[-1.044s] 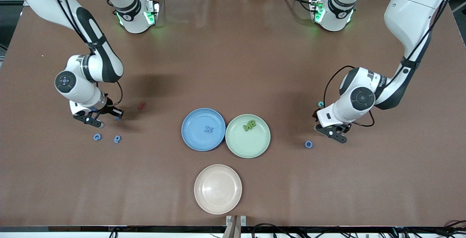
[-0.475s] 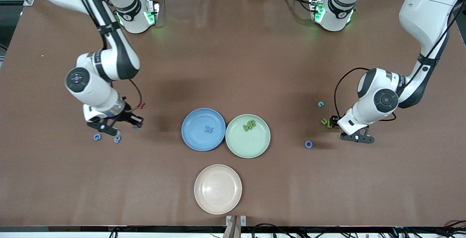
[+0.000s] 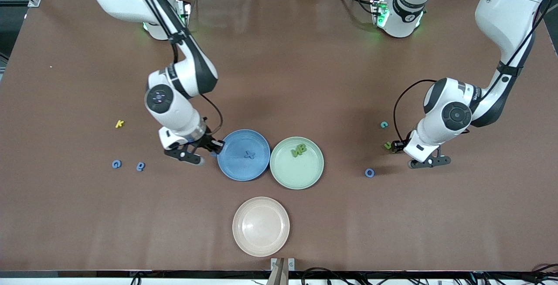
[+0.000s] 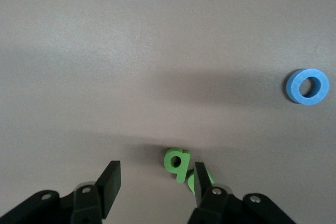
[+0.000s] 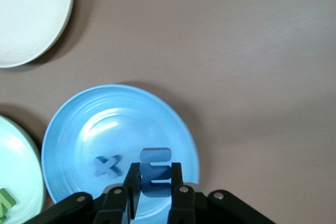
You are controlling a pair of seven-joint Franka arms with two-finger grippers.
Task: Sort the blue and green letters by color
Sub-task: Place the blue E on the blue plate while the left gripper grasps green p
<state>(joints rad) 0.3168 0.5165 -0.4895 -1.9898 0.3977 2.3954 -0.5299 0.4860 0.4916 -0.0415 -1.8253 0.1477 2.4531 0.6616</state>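
My right gripper [image 3: 213, 149] is shut on a blue letter E [image 5: 155, 165], held over the blue plate's [image 3: 235, 169] rim at the right arm's end. A blue X [image 3: 250, 154] lies in that plate. The green plate [image 3: 301, 178] beside it holds two green letters [image 3: 299, 150]. My left gripper [image 4: 156, 174] hangs open, low over the table at the left arm's end. A green q [image 4: 177, 162] lies below the gap between the fingers, and a second green letter [image 4: 192, 182] partly behind one finger [image 4: 199, 179]. Nothing is held between the fingers. A blue O [image 4: 307, 86] lies close by.
Two blue letters [image 3: 116, 164] [image 3: 140, 166] and a yellow K [image 3: 119, 123] lie toward the right arm's end. A teal c [image 3: 384, 124] sits near the left gripper [image 3: 396, 146]. A beige plate [image 3: 260, 226] stands nearest the front camera.
My right arm has carried the blue E from beside the two loose blue letters to the blue plate's rim. The left gripper's jaws have narrowed, and it has shifted over the green letters.
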